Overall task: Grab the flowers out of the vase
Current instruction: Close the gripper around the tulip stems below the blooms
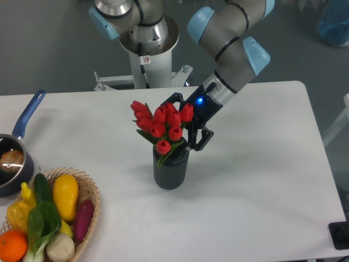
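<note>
Flowers [162, 125], red tulip heads bunched over green leaves, stems in ribbed dark vase [170, 169], gripper [184, 126] behind, grasp unclear.

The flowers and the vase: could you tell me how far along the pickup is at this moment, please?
Done: the gripper has reached the flowers and sits right behind the blooms. In hand: the grasp, though the tulips hide the jaws, so I cannot tell whether they have closed on the stems. Left: the lift itself, since the stems still stand in the vase, which rests upright on the table.
</note>
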`<act>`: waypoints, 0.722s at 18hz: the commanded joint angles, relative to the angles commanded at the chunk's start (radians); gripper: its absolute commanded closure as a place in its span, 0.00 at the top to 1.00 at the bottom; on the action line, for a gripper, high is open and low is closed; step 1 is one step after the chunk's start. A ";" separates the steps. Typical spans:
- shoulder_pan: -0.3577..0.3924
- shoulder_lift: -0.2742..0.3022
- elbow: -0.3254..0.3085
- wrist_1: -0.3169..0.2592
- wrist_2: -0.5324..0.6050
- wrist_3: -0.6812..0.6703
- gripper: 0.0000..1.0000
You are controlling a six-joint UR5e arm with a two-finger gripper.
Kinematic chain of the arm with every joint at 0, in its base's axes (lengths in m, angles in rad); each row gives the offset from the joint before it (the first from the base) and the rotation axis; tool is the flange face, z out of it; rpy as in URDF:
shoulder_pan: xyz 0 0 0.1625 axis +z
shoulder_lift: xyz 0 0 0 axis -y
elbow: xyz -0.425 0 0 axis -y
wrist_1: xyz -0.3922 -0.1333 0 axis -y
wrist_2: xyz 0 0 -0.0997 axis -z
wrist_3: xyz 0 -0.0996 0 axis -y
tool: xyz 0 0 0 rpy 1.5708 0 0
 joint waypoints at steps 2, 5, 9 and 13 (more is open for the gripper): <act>0.002 0.000 0.000 0.000 0.000 -0.003 0.89; -0.003 0.006 0.000 -0.002 -0.002 -0.011 0.82; 0.003 0.006 0.000 -0.006 -0.002 -0.009 0.80; 0.005 0.008 0.000 -0.008 0.000 -0.009 0.70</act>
